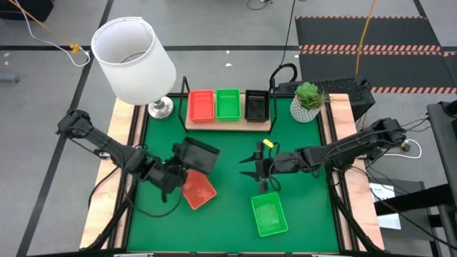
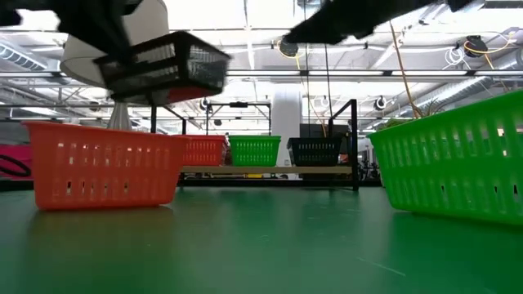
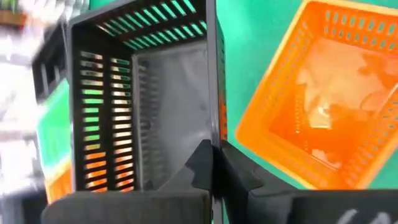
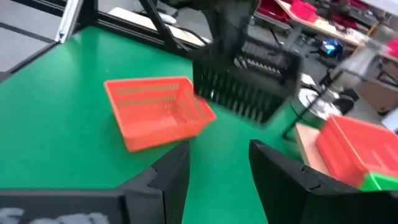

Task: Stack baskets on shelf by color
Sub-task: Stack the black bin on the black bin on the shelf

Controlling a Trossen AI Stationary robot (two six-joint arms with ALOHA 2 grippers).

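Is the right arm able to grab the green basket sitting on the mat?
Probably yes. The right gripper is open and empty, hovering just beside the green basket on the mat, with nothing between them. The left gripper is busy holding a black basket.

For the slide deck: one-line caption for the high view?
Left gripper lifts a black basket above an orange basket; open right gripper waits near a green basket.

A white lamp (image 1: 133, 61) and potted plant (image 1: 308, 101) flank the table's far edge.
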